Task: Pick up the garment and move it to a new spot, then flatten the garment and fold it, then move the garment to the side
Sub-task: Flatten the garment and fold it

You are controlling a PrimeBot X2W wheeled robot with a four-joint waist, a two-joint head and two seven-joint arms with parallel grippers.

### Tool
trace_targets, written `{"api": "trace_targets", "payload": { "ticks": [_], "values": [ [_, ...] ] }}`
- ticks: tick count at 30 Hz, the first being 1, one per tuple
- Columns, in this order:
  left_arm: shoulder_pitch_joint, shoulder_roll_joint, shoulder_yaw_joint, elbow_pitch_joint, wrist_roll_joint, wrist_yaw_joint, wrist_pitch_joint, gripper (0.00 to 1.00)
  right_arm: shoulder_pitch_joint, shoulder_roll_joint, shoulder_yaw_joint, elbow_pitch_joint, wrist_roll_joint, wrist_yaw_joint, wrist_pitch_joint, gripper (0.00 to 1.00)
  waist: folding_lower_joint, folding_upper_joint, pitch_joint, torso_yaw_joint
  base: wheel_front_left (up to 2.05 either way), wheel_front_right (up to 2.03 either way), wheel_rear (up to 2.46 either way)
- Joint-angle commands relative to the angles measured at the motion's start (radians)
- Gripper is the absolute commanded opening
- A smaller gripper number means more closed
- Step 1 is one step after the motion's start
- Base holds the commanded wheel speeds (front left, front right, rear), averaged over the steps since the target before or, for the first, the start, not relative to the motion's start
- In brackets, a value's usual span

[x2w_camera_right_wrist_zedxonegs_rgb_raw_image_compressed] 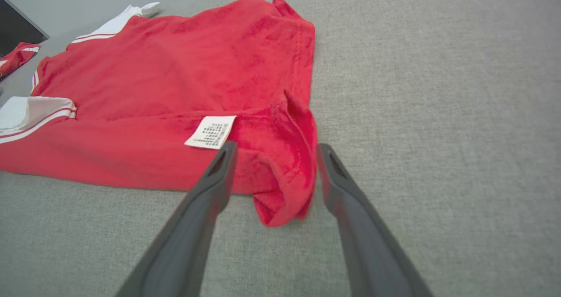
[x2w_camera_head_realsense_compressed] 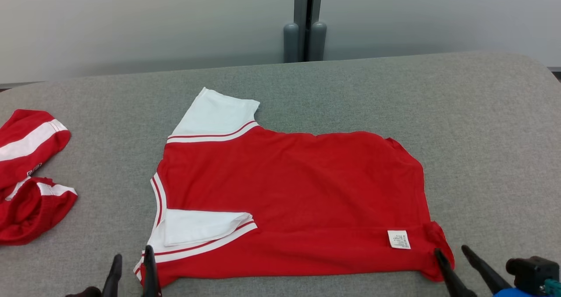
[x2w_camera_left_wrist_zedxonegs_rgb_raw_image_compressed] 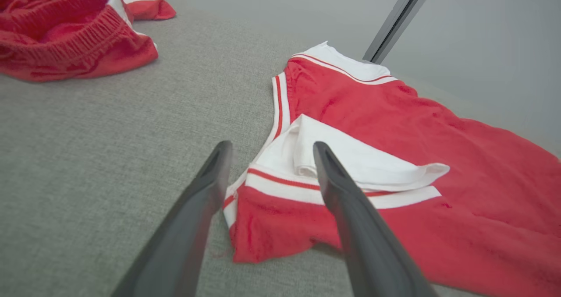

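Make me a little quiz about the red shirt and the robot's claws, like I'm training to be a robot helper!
1. True or false: the left claw and the right claw are both shut tight on the red shirt.
2. Fill in: the other red clothes lie on the grey table at the robot's ____ side.
3. Pick one: the shirt's white label sits nearest to A) the right claw, B) the left claw, C) the other red clothes.
Key: 1 false, both claws are open. 2 left. 3 A.
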Motion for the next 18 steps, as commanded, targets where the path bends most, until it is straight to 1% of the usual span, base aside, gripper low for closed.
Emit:
{"api": "trace_targets", "payload": {
  "ticks": [1,7,11,18],
  "values": [
    [-0.027,0.004,0.014,-0.012,0.017,0.001,-0.018,1.0,-0.028,0.004,-0.017,-0.013,-0.014,0.0,-0.017,1.0,0.0001,0.0,-0.005,-0.002,0.0,0.0,0.0],
    [-0.076,0.002,0.05,-0.062,0.066,-0.009,-0.044,1.0,-0.088,0.046,-0.069,-0.046,-0.048,0.0,-0.1,1.0,0.0001,0.0,-0.029,-0.007,0.0,0.0,0.0],
    [-0.108,0.004,0.077,-0.089,0.114,-0.012,-0.049,1.0,-0.127,0.076,-0.083,-0.05,-0.084,0.0,-0.157,1.0,0.0001,0.0,-0.051,-0.009,0.0,0.0,0.0],
    [-0.169,0.013,0.097,-0.102,0.197,-0.029,-0.05,1.0,-0.18,0.129,-0.099,-0.044,-0.144,0.0,-0.204,1.0,0.0001,0.0,-0.086,-0.007,0.0,0.0,0.0]
  ]
}}
